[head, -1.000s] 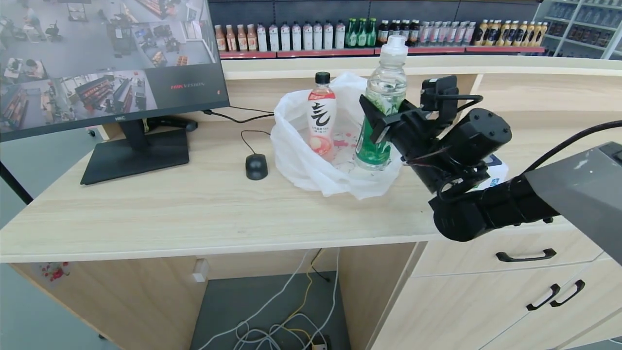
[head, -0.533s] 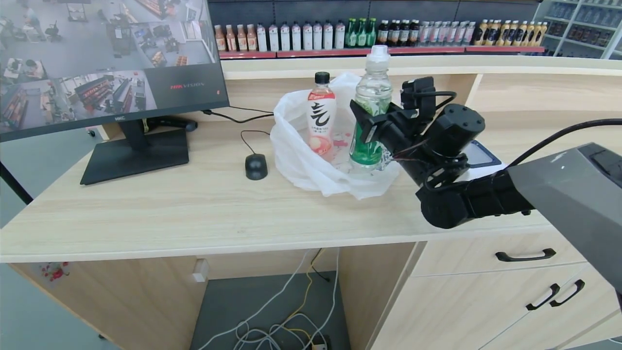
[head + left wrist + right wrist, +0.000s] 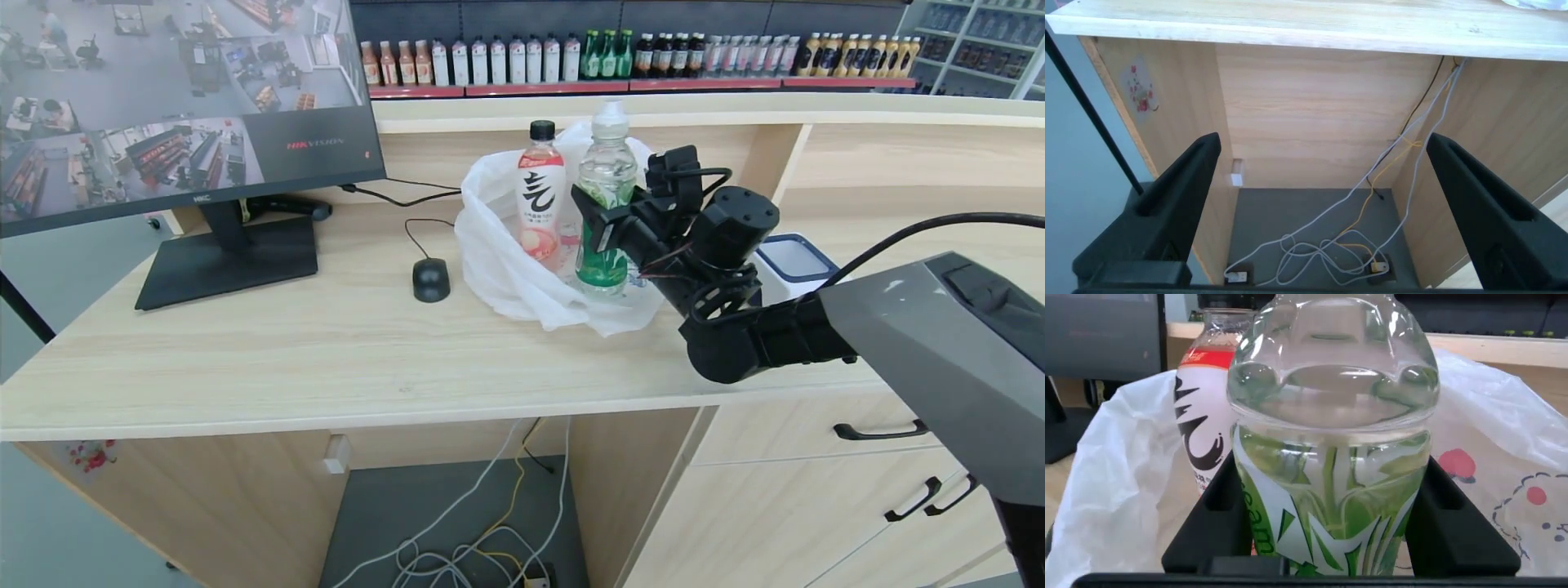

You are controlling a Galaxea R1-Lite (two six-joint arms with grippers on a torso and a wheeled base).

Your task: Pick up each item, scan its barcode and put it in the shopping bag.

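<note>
My right gripper is shut on a clear bottle with a green label, holding it upright inside the white shopping bag on the counter. The same green-label bottle sits between my gripper's black fingers in the right wrist view. A pink-label bottle with a black cap stands in the bag just left of it; the pink-label bottle appears behind the held one. My left gripper hangs open below the counter edge, facing the cable bay.
A monitor on a black stand and a mouse sit left of the bag. A barcode scanner lies right of my arm. Shelves of drinks line the back wall. Drawers and loose cables are below.
My right arm has moved left and down with the green-label bottle, bringing it from above the bag's right rim into the bag beside the pink-label bottle.
</note>
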